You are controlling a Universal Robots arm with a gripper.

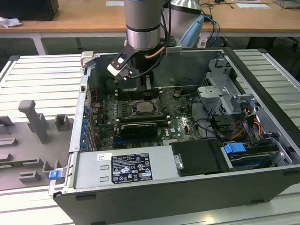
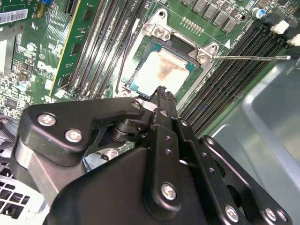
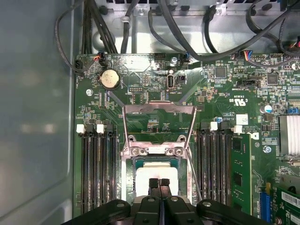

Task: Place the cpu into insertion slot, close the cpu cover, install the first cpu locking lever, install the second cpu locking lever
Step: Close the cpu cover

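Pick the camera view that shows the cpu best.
The second wrist view: the cpu lies close, its pale top nearly all in sight. The first wrist view shows it with one edge hidden behind the fingers. The exterior view shows it small and distant.

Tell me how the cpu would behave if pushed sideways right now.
The cpu looks like a flat, rigid, metal-topped plate, so it is probably stiff and light. It lies within the rim of the insertion slot, so a sideways push would likely be blocked.
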